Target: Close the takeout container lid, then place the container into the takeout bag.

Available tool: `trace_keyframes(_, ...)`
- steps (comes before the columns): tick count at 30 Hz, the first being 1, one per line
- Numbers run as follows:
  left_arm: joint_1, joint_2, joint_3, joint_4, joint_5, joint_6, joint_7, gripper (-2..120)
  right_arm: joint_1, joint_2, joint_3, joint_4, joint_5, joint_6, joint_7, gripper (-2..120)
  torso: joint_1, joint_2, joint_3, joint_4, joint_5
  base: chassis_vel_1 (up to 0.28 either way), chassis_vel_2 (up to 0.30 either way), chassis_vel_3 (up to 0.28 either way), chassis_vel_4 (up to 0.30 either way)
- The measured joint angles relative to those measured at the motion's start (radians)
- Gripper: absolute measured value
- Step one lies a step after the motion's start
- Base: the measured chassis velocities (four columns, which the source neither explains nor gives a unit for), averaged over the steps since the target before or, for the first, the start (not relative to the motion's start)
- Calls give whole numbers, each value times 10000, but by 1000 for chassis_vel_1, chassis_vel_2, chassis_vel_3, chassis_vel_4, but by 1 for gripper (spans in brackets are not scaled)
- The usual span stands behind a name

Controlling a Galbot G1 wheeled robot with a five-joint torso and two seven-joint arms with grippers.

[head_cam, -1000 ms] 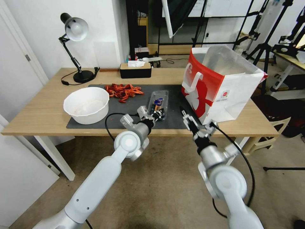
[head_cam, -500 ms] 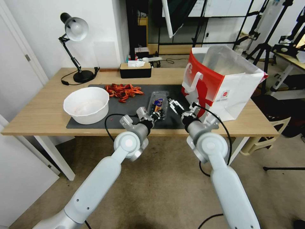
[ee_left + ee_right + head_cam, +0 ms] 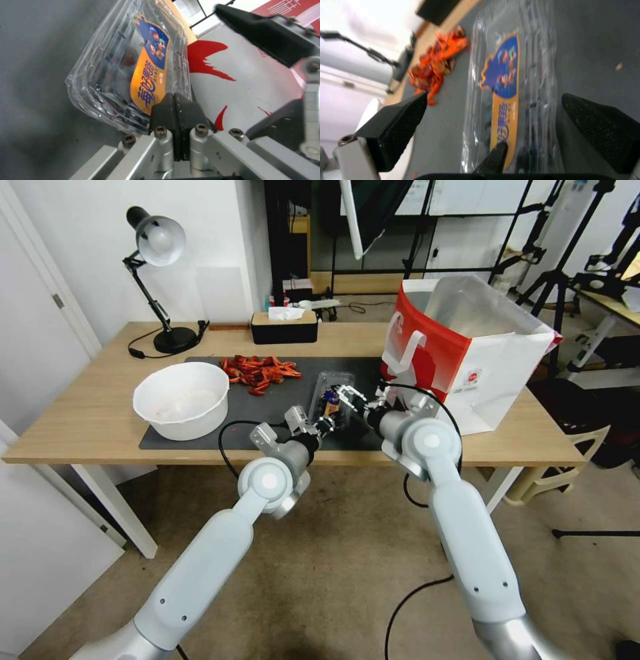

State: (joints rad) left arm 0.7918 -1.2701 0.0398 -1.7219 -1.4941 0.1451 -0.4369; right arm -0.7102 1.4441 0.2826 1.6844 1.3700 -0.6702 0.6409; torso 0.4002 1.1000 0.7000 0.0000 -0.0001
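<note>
On the dark mat (image 3: pixel 267 410), the left gripper (image 3: pixel 325 421) fingers press together at the takeout container's (image 3: pixel 331 397) 6 o'clock edge; the right gripper (image 3: pixel 348 398), fingers spread, is at its 3 o'clock side.

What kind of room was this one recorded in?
Probably a lab or studio set up as an office corner: tripods and light stands crowd the background, while a wooden table holds a desk lamp and the takeout bag.

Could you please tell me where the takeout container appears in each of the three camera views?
Head view: takeout container on the dark mat, between both grippers.
Left wrist view: container left of centre, behind shut fingers.
Right wrist view: container centred between open fingers.
Shared landmark: its blue-and-orange label.
</note>
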Motion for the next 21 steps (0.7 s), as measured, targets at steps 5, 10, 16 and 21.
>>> trace_keyframes(5,1,0,-2,4,-2,-4,4,0,222,27,-115,-208,144,-263,348,100,-1,0,0,0,0,0,0,0,0)
trace_keyframes(10,28,0,-5,4,-5,-7,12,0,446,53,-173,-470,334,-525,743,100,0,0,0,0,0,0,0,0,0)
trace_keyframes(16,73,-8,-13,-3,-6,-14,14,0,674,44,-249,-793,469,-640,904,100,-1,0,-1,-1,0,0,0,0,0)
trace_keyframes(21,116,-1,-37,-30,-6,-21,14,0,788,47,-329,-936,589,-634,1062,100,-4,1,-3,-1,0,0,0,0,0)
